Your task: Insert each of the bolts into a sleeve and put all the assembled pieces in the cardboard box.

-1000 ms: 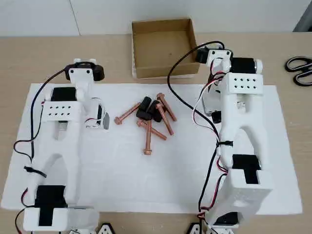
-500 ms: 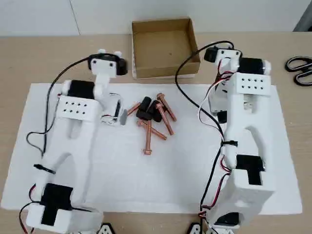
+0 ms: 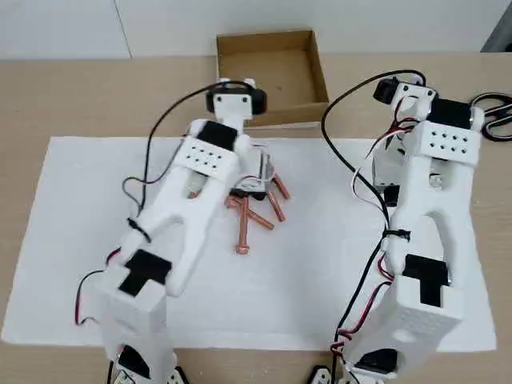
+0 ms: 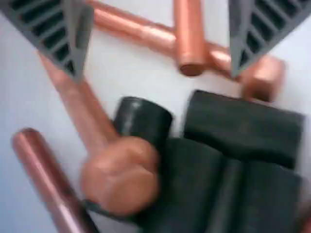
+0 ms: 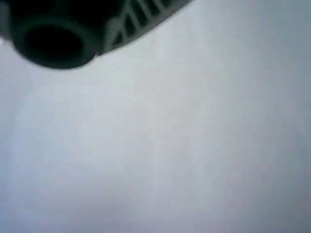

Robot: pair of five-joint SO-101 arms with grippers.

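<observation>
Several copper bolts (image 3: 243,230) and black sleeves (image 3: 238,194) lie heaped in the middle of the white sheet (image 3: 320,272). My left gripper (image 3: 258,179) hangs right over the heap. In the left wrist view it (image 4: 158,68) is open, its dark ribbed fingers (image 4: 58,29) spread on either side of the bolts (image 4: 189,39) and sleeves (image 4: 243,126) below. My right gripper (image 3: 390,190) hovers low over the sheet at the right. In the right wrist view a black sleeve (image 5: 53,43), seen end-on with its bore showing, sits against a ribbed finger (image 5: 141,19). The cardboard box (image 3: 268,38) stands open at the back.
Black scissors (image 3: 496,108) lie on the wooden table at the far right. The white sheet is bare on its left half and along its front. The box sits just behind the sheet's back edge, close to the left arm's wrist.
My left arm has swung right, from the sheet's left side to over the heap of bolts and sleeves. The right arm has drifted a little to the right.
</observation>
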